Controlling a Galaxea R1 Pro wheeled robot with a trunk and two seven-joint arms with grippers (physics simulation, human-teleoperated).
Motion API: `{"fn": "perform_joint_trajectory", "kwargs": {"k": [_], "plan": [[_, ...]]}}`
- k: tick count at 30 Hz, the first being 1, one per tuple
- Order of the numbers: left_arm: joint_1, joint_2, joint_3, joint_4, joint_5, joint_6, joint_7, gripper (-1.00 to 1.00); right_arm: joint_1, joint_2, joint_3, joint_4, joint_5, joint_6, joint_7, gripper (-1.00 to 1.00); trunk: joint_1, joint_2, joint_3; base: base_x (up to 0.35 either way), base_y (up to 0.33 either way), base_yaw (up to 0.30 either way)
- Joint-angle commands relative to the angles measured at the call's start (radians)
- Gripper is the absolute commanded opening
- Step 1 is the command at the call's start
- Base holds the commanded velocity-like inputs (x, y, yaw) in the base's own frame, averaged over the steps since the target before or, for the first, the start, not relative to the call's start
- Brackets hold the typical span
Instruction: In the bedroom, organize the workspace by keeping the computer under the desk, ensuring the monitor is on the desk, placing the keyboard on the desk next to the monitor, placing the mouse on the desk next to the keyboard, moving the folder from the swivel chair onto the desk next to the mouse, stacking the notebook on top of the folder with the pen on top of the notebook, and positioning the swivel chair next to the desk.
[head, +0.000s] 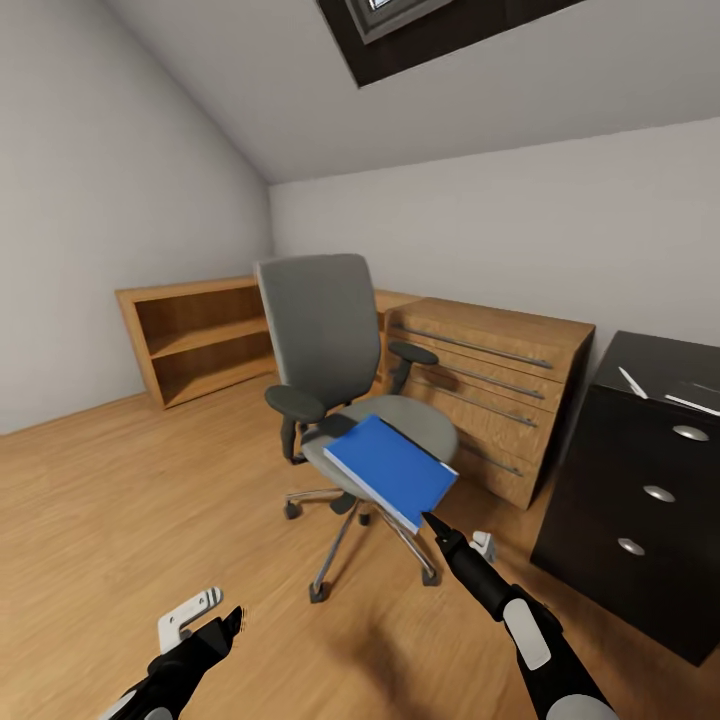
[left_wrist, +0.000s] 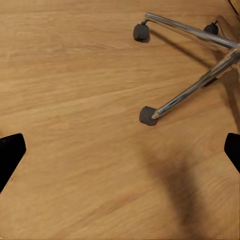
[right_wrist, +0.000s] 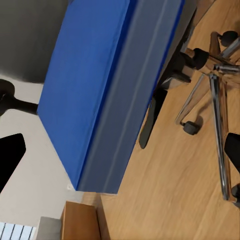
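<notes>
Resting flat: glossy rectangular folder (head: 390, 467).

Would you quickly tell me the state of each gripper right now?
Left gripper: open, holding nothing, over the floor.
Right gripper: open, at the folder edge, not yet gripping.

Light: bright, even, soft | Shadows: faint dark smear on floor (left_wrist: 175, 185), dim under chair (head: 350, 400) | Sharpness: crisp render, no glare | Edges: wide-angle stretch in head view
</notes>
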Motion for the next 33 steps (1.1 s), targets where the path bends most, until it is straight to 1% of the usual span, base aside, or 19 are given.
{"fn": "perform_joint_trajectory", "kwargs": {"k": [1, 12, 22, 33], "plan": [[0.000, 0.000, -0.001, -0.001, 0.010, 0.001, 0.009, 1.00, -0.001, 0.001, -0.005, 0.000, -0.005, 0.009, 0.003, 1.00, 0.000, 0.000, -0.001, 0.001, 0.229, 0.000], [0.000, 0.001, -0.001, 0.006, 0.009, 0.000, 0.009, 1.00, -0.001, 0.001, -0.005, 0.000, -0.005, 0.009, 0.003, 1.00, 0.000, 0.000, -0.001, 0.008, 0.043, 0.000], [0.000, 0.000, -0.001, 0.010, 0.008, 0.001, 0.009, 1.00, -0.001, 0.001, -0.005, 0.000, -0.005, 0.009, 0.003, 1.00, 0.000, 0.000, -0.001, 0.168, 0.010, 0.000], [0.000, 0.001, 0.000, 0.012, 0.008, 0.001, 0.010, 1.00, -0.001, 0.000, -0.005, -0.002, -0.005, 0.009, 0.004, 1.00, 0.000, 0.000, -0.001, 0.025, 0.001, 0.000]]}}
